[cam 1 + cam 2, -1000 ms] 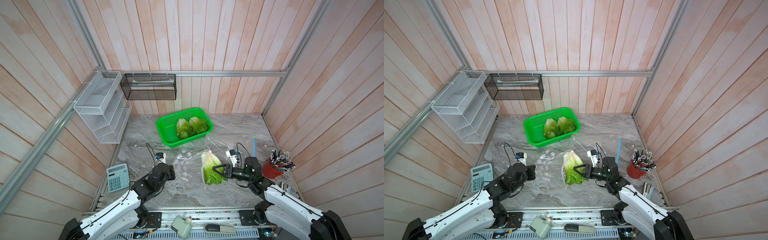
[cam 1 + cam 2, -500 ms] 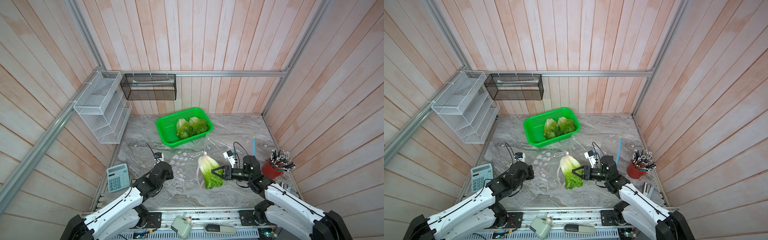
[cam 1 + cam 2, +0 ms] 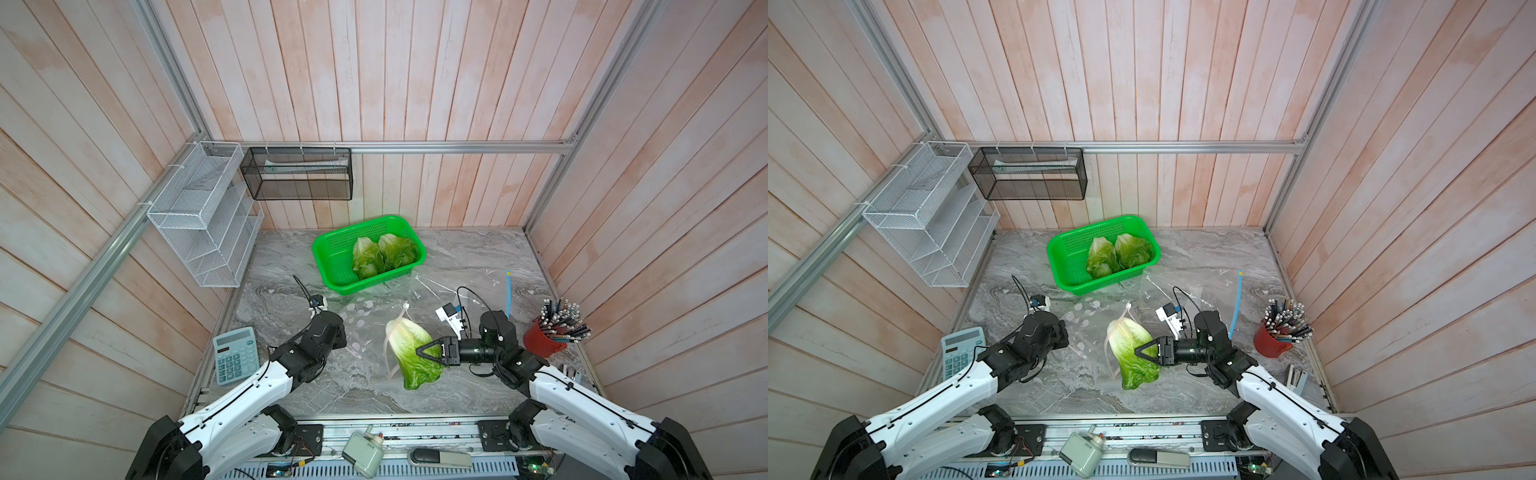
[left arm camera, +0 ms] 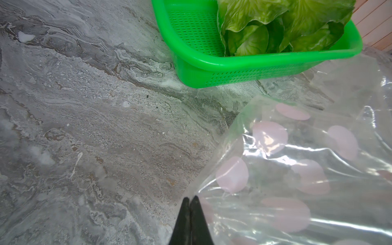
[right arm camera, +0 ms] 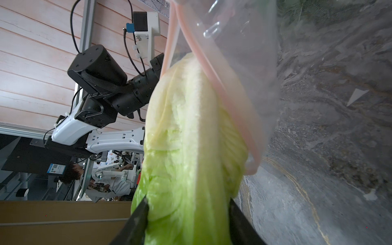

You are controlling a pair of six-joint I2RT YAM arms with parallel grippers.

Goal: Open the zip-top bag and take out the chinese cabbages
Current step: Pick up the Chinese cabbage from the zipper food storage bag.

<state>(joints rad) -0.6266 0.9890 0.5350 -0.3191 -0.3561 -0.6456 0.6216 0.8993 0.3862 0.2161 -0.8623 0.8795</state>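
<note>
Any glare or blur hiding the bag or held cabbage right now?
Left wrist view: white glare streaks cross the bag, pink dots readable. Right wrist view: held cabbage close and soft, bag film hazy. Both top views: evenly lit, sharp; the clear bag barely shows against the marble tabletop.

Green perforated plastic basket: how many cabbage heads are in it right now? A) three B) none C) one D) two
D: two crinkled green cabbage heads lie side by side inside the green perforated plastic basket, while the right claw grips the third cabbage head outside it, over the grey marble table.
</note>
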